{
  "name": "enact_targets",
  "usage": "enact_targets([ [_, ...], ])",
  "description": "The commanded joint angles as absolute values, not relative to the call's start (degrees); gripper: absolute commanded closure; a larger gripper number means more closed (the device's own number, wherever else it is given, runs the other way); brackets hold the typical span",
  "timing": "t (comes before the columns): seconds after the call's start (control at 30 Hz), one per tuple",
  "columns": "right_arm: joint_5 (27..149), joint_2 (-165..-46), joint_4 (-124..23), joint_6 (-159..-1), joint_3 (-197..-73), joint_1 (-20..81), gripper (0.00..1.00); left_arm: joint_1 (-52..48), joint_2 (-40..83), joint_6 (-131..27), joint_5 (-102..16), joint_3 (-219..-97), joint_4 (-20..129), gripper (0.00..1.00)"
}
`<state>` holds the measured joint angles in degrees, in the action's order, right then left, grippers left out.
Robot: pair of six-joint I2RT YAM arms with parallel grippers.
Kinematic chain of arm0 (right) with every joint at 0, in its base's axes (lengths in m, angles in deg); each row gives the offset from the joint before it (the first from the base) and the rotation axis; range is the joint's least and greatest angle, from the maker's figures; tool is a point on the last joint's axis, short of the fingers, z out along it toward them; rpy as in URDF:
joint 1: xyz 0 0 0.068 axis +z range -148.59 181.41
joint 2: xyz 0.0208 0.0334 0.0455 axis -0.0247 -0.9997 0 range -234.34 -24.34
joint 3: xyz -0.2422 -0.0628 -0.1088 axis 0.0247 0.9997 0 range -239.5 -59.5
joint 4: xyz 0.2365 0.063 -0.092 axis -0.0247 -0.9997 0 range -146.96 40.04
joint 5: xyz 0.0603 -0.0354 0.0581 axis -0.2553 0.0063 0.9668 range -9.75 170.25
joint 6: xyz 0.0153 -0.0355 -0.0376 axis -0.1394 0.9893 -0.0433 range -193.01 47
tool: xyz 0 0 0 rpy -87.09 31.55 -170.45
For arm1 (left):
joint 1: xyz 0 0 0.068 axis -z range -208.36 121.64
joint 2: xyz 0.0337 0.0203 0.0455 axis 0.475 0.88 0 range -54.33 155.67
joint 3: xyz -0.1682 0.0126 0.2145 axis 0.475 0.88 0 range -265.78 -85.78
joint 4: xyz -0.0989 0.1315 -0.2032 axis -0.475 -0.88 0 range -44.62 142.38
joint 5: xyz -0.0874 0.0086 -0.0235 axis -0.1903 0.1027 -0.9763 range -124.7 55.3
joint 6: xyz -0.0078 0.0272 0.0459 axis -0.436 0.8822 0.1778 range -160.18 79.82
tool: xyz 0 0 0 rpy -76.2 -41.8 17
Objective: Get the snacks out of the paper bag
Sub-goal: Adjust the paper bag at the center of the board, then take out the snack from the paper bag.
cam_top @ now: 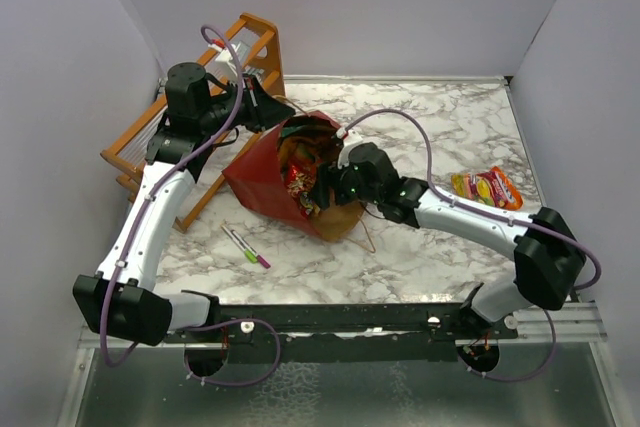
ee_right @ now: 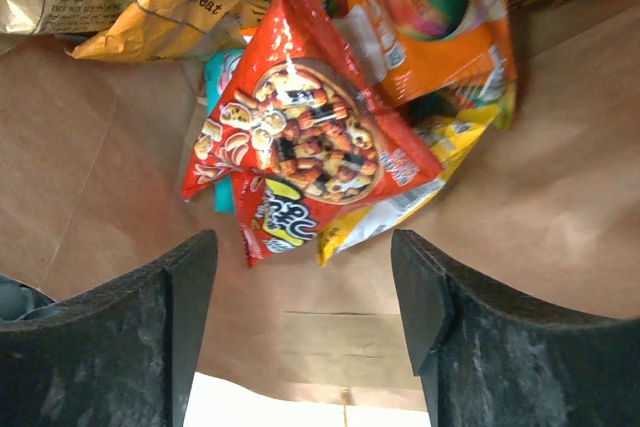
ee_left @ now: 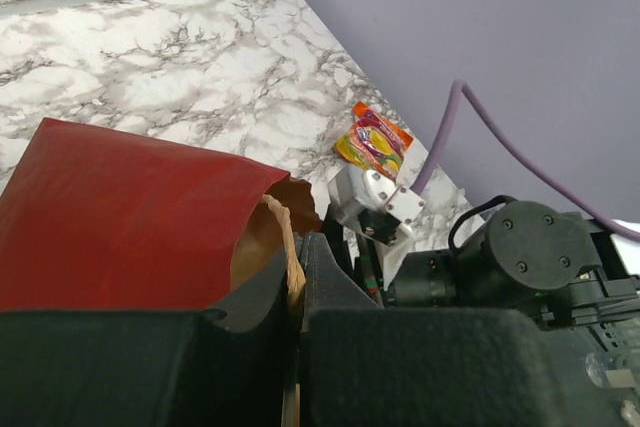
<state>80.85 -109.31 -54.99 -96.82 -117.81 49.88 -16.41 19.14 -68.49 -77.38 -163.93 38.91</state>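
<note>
Marble table [cam_top: 450, 117], paper bag [cam_top: 262, 172], foil snacks [ee_right: 300, 147]

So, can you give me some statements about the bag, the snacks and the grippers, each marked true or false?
1. The left gripper pinches the rim of the bag. True.
2. The right gripper is shut on a red packet. False: its jaws stand open before the packet, holding nothing.
3. One snack lies on the table, outside the bag. True.
4. The bag stands upright. False: it lies on its side.
5. The markers are inside the bag. False: they lie on the table beside it.
</note>
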Motion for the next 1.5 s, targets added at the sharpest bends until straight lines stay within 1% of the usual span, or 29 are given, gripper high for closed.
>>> enact_targets([
  [0.0,75.6,-112.0,-49.6,-105.4,-116.7,52.1,0.27,-16.8,16.2,-70.0,-79.8,-163.6,42.0,1.00],
  [0.17,74.3,-116.0,-46.5,-106.0,-116.7,54.8,0.24,-16.8,16.0,-71.3,-80.9,-163.6,43.1,1.00],
  [0.27,71.3,-117.8,-44.3,-106.1,-116.5,56.2,0.17,-16.8,15.8,-71.6,-81.2,-163.6,43.4,1.00],
  [0.3,70.3,-118.8,-43.8,-106.2,-116.5,56.3,0.13,-16.8,15.7,-71.8,-81.3,-162.3,43.6,1.00],
  [0.47,64.8,-123.0,-45.1,-107.0,-118.6,56.3,0.09,-16.8,15.3,-72.9,-82.2,-161.2,44.4,1.00],
  [0.57,63.9,-123.9,-41.7,-105.9,-118.3,56.3,0.07,-16.8,14.8,-73.0,-82.5,-160.6,44.1,1.00],
  [0.7,64.1,-125.7,-38.0,-104.5,-118.2,56.3,0.07,-16.8,14.1,-73.0,-82.7,-160.0,43.7,1.00],
  [0.73,64.2,-126.1,-37.6,-104.5,-118.4,56.3,0.08,-16.8,13.9,-73.0,-82.7,-159.8,43.6,1.00],
  [0.83,65.3,-125.9,-36.2,-104.8,-118.1,56.3,0.15,-16.8,13.3,-73.2,-82.8,-159.3,43.5,1.00],
  [0.97,66.4,-123.5,-34.5,-104.5,-116.3,56.3,0.21,-16.8,12.4,-72.8,-82.6,-158.5,42.5,1.00],
  [1.0,66.0,-122.9,-34.8,-104.6,-116.1,56.3,0.24,-16.8,12.0,-72.7,-82.4,-158.3,42.3,1.00],
  [1.07,65.1,-122.1,-35.3,-104.5,-115.6,56.3,0.37,-16.8,11.6,-72.5,-82.2,-157.7,42.0,1.00],
  [1.17,64.5,-122.0,-36.2,-104.7,-115.4,56.3,0.42,-16.8,11.3,-72.5,-82.1,-157.1,41.7,1.00],
  [1.23,65.1,-121.8,-37.3,-104.8,-115.9,56.3,0.49,-16.8,11.2,-72.1,-81.9,-157.1,41.2,1.00],
  [1.3,65.4,-121.2,-37.7,-104.5,-116.1,56.3,0.52,-16.8,11.0,-71.5,-81.5,-157.3,40.4,1.00],
  [1.37,65.4,-120.2,-38.0,-104.4,-115.9,56.3,0.62,-16.8,10.8,-71.2,-81.2,-157.2,40.2,1.00],
  [1.47,65.9,-118.4,-38.5,-104.4,-115.8,56.3,0.66,-16.8,10.8,-71.1,-81.1,-157.0,40.0,1.00],
])
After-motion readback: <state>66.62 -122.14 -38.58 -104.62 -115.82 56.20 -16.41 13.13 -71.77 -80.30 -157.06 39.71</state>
